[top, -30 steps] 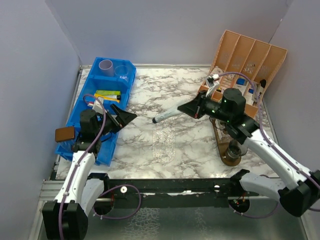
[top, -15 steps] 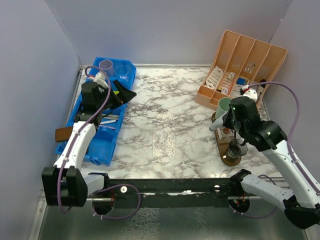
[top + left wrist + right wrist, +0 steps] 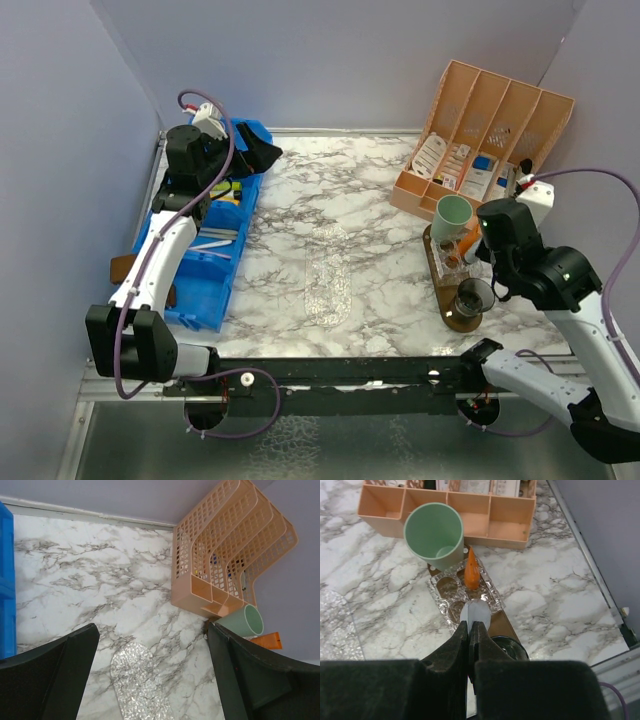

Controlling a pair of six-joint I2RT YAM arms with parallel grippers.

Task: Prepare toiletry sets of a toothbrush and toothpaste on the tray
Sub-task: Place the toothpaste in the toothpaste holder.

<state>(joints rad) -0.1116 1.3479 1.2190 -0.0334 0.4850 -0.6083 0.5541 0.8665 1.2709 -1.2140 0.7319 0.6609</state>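
Note:
A brown tray [image 3: 447,300] at the right carries a foil holder [image 3: 450,587]. On it stand a mint green cup [image 3: 452,215], an orange tube [image 3: 472,570] set upright and a smoky dark cup [image 3: 472,297]. My right gripper [image 3: 470,625] hovers over the tray between the orange tube and the dark cup. It is shut on a pale grey tube [image 3: 479,614]. My left gripper [image 3: 258,158] is raised over the far end of the blue bin [image 3: 205,275], open and empty. No toothbrush shows on the tray.
An orange slotted organiser [image 3: 490,120] with packets stands at the back right, just behind the mint cup. The blue bin holds a yellow-green tube [image 3: 226,186] and thin white sticks. A foil patch [image 3: 328,280] lies mid-table. Purple walls close in on both sides.
My right arm carried the pale tube from mid-table back to the right, over the tray. My left arm swung from the bin's near part to its far end, still open.

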